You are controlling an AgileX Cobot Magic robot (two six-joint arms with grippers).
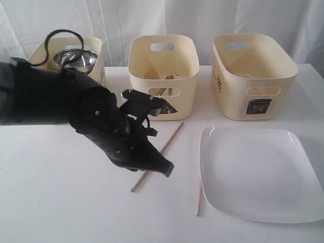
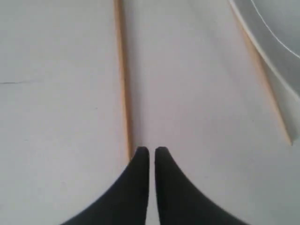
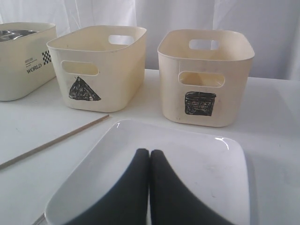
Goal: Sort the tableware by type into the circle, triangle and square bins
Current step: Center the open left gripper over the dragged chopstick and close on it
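Observation:
One wooden chopstick (image 1: 161, 152) (image 2: 123, 79) lies slanted on the white table in front of the triangle bin (image 1: 163, 66) (image 3: 101, 65). A second chopstick (image 1: 199, 200) (image 2: 267, 89) lies along the left edge of the white square plate (image 1: 258, 172) (image 3: 187, 159). My left gripper (image 1: 167, 169) (image 2: 152, 151) hovers low over the first chopstick's near half, its tips just beside the stick. The jaws are parted by a thin slit with nothing in it. My right gripper (image 3: 149, 152) hangs in front of the plate, fingers pressed together and empty. It is outside the exterior view.
The square bin (image 1: 253, 71) (image 3: 206, 70) stands behind the plate. The left bin (image 1: 66, 58) (image 3: 23, 56) holds a steel bowl (image 1: 76, 59); its mark is hidden. Some cutlery shows inside the triangle bin. A white curtain hangs behind the table.

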